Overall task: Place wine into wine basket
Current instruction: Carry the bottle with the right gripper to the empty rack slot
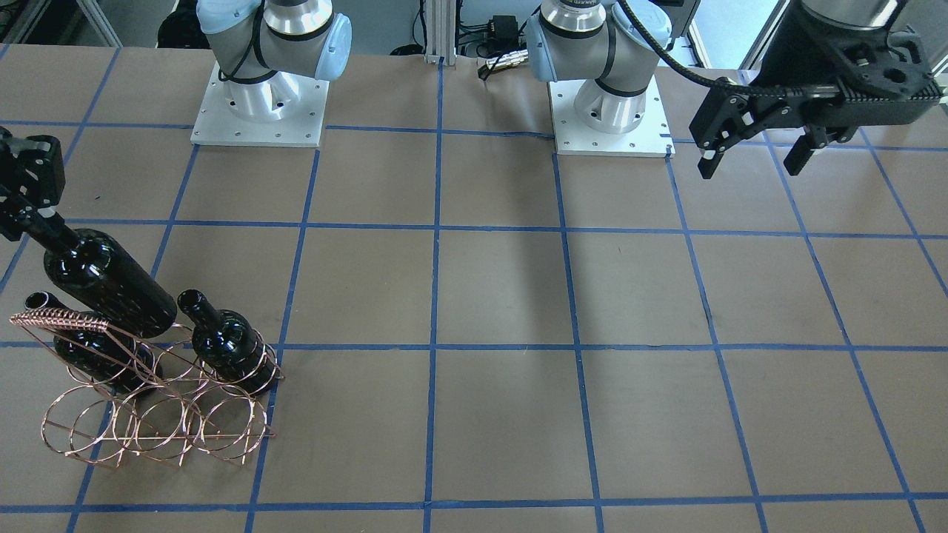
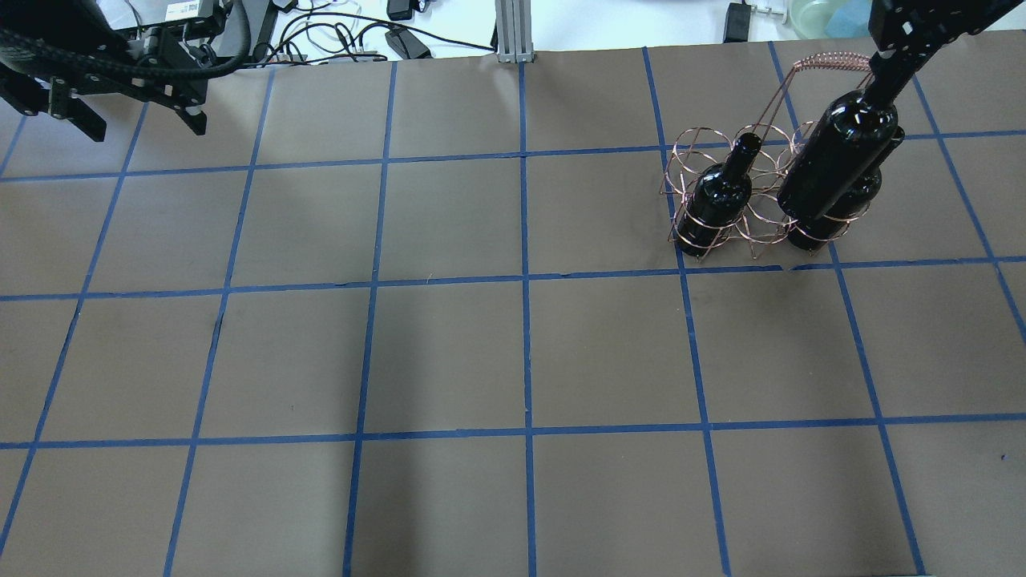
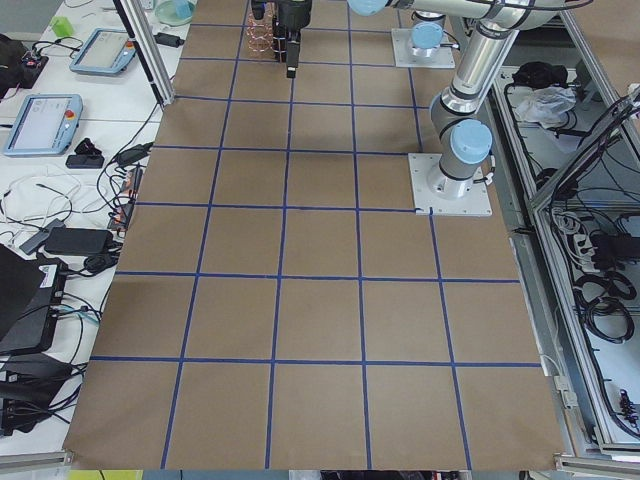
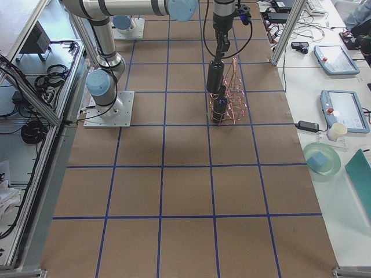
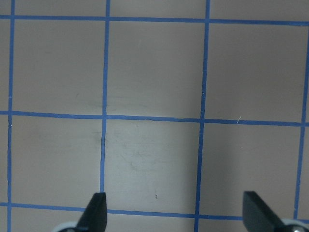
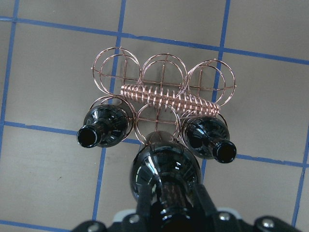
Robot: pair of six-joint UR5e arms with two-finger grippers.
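My right gripper [image 6: 169, 205] is shut on the neck of a glossy black wine bottle [image 6: 166, 169] and holds it in the air over the copper wire wine basket [image 6: 164, 92]. In the right wrist view the held bottle hangs just in front of the empty middle ring [image 6: 158, 118] of the near row. Two more black bottles [image 6: 104, 126] [image 6: 206, 137] stand in the rings on either side. In the front-facing view the held bottle [image 1: 104, 285] tilts above the basket [image 1: 148, 422]. My left gripper [image 1: 752, 159] is open and empty, far from the basket.
The table is brown paper with blue tape grid lines [image 2: 525, 280]. The two arm bases [image 1: 259, 111] [image 1: 611, 111] stand at the robot's edge. Cables and devices [image 2: 361, 32] lie beyond the far edge. The basket's three far rings [image 6: 164, 72] hold nothing.
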